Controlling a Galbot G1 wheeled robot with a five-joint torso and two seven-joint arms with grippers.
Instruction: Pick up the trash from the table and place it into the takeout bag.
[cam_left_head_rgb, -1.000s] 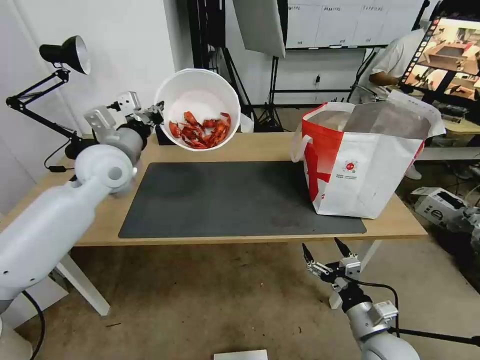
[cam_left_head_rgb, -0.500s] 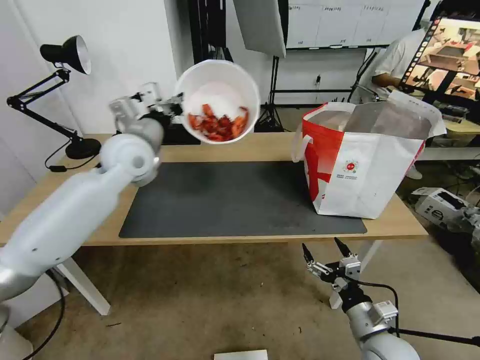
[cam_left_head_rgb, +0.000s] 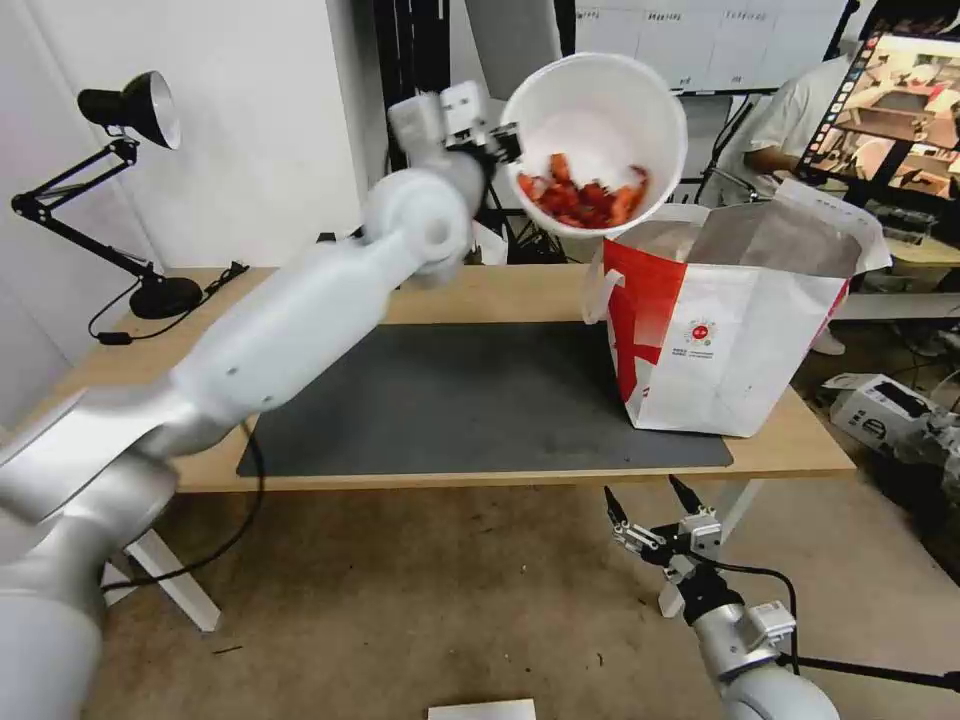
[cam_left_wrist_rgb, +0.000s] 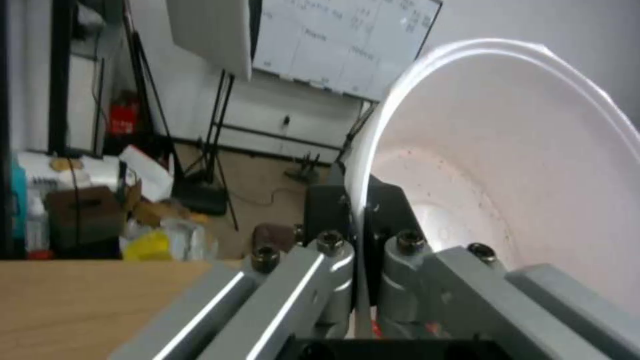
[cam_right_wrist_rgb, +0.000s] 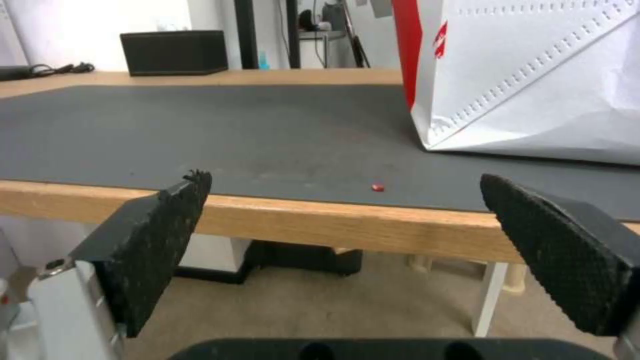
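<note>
My left gripper is shut on the rim of the white round bowl, held high and tilted, with red crayfish shells heaped at its low side. The bowl hangs above the near-left corner of the open takeout bag, which stands on the right end of the table. The left wrist view shows the bowl's rim pinched between the fingers. My right gripper waits open below the table's front edge, its pads wide apart.
A dark grey mat covers the table's middle, with a tiny red scrap near its front edge. A black desk lamp stands at the far left. A black box sits at the back. Tripods and a monitor stand behind.
The left arm has swung the bowl up and to the right, from over the table's back left to above the bag's left edge. The right arm has stayed put.
</note>
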